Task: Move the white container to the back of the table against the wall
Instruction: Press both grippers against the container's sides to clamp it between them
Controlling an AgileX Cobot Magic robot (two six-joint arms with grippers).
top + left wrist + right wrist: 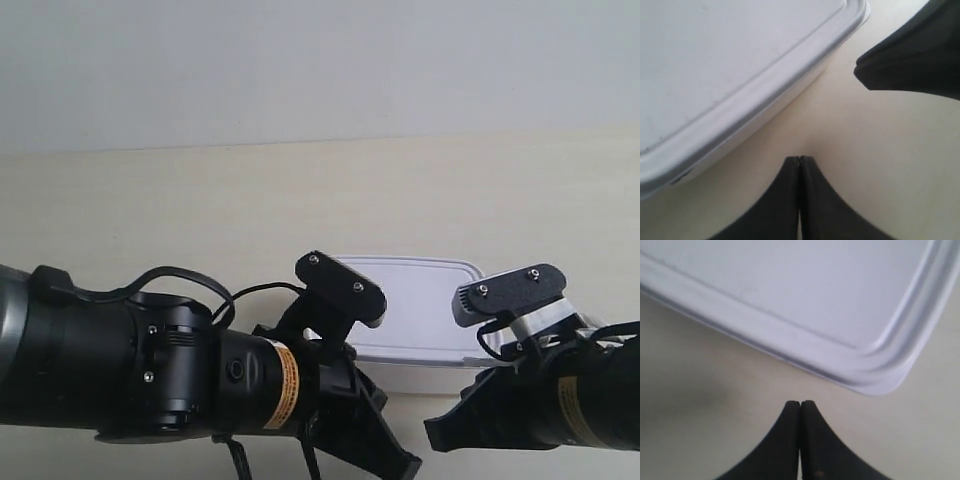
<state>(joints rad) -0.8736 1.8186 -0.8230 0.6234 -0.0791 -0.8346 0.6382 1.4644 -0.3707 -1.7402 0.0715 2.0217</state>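
The light is bright, soft and even, without glare. The exterior view looks washed out and low in contrast. Up close, the container [715,75] casts a thin soft shadow on the counter [880,165]. The left pincer [799,165] and the right pincer [800,407] are dark, blurred shapes without detail.

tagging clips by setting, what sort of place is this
Probably a robot lab test bench: a plain cream table against a blank wall, with a white container on it and two black robot arms reaching in.
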